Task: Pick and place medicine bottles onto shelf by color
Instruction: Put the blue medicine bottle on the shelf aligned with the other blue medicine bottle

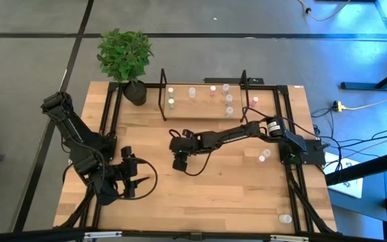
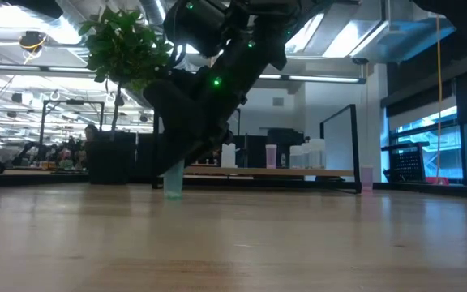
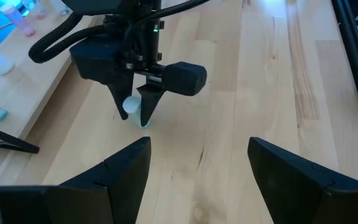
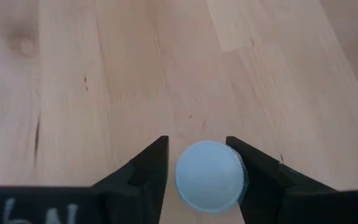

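My right gripper (image 1: 180, 163) points down at the middle of the table, opening around a tiny pale greenish bottle (image 4: 210, 176) with a white cap. The bottle also shows in the low view (image 2: 173, 185) and in the left wrist view (image 3: 131, 107). The shelf (image 1: 207, 101), a light board in a black wire frame, stands at the far edge with several small bottles (image 1: 192, 93) upright on it. My left gripper (image 1: 140, 176) waits open and empty at the near left, facing the right gripper. My right gripper has the bottle's sides just below the cap (image 4: 240, 177), loose between its two fingers (image 3: 148, 106). The fingers come from above, pointing down. The bottle stands upright with its foot (image 2: 173, 195) on the table.
A potted plant (image 1: 125, 57) stands at the far left corner beside the shelf. Loose bottles (image 1: 254, 102) stand on the table at the right (image 1: 265, 155), near the front right corner (image 1: 285, 218) and just right of the shelf. Black frame rails run along both table sides.
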`<state>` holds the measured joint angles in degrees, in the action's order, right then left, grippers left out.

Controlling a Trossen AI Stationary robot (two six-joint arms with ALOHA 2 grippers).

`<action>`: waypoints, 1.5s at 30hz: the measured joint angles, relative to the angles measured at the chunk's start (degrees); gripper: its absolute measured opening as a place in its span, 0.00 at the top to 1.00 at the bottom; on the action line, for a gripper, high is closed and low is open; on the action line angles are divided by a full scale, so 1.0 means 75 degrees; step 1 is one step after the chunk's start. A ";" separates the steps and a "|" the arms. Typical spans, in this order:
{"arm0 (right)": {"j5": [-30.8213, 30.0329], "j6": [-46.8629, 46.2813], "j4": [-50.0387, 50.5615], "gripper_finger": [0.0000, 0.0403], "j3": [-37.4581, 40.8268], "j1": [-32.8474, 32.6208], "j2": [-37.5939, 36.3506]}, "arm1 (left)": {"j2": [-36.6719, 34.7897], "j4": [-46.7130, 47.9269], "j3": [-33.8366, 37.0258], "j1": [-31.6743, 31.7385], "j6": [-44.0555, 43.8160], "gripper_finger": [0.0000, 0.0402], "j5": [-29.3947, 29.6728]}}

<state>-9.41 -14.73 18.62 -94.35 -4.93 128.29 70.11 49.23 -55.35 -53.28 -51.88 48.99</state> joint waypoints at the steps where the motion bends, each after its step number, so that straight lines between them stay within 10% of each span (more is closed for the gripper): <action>1: 0.0000 0.0003 -0.0006 0.57 0.0000 0.0000 0.0000 | 0.0000 0.0000 0.0000 0.0000 0.0000 0.34 -0.0003; 30: -0.0011 0.0467 0.2964 0.44 -0.2488 0.0041 -0.0016 | 0.0000 0.0003 0.0000 -0.0001 0.0000 0.34 0.0002; 45: -0.3364 0.0192 0.4890 0.44 -0.3013 -0.0937 -0.1237 | 0.0015 -0.0505 0.0874 0.0437 -0.0009 0.34 0.0792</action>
<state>-34.64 -13.29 55.30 -116.95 -11.96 119.01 70.22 45.44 -48.80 -50.00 -51.94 54.93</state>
